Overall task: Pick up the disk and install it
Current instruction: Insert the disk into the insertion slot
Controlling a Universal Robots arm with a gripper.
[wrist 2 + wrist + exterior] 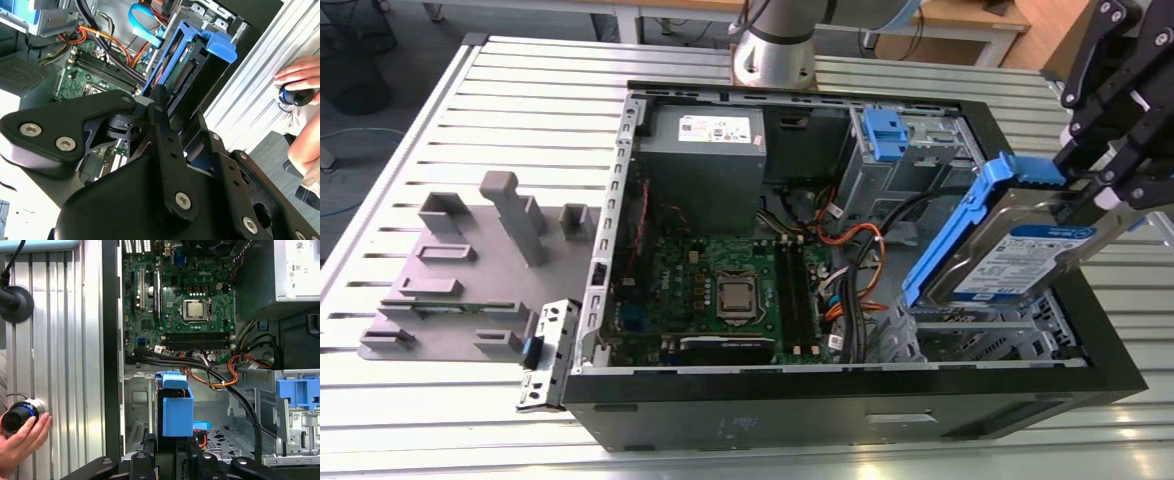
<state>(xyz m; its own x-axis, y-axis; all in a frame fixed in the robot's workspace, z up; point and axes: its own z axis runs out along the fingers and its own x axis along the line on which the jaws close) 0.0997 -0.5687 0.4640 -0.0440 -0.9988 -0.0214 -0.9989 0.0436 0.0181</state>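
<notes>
The disk [1014, 255], a silver drive with a white-and-blue label in a blue carrier bracket, hangs tilted over the right end of the open computer case [854, 385] in the exterior view. My gripper [1097, 200] is shut on its upper right edge. In the second wrist view the disk [190, 70] sticks out past the black fingers [159, 107], connector edge showing. In the first wrist view the blue bracket of the disk [177, 407] sits just ahead of my gripper [172, 452], above the case's grey metal bay floor [225, 437].
Inside the case lie the green motherboard [720, 290], a grey power supply box [707, 150], a blue-handled drive cage [887, 135] and loose black and orange cables [220, 375]. A grey fixture [467, 270] stands on the slatted table. A person's hand [20, 435] holds a knob.
</notes>
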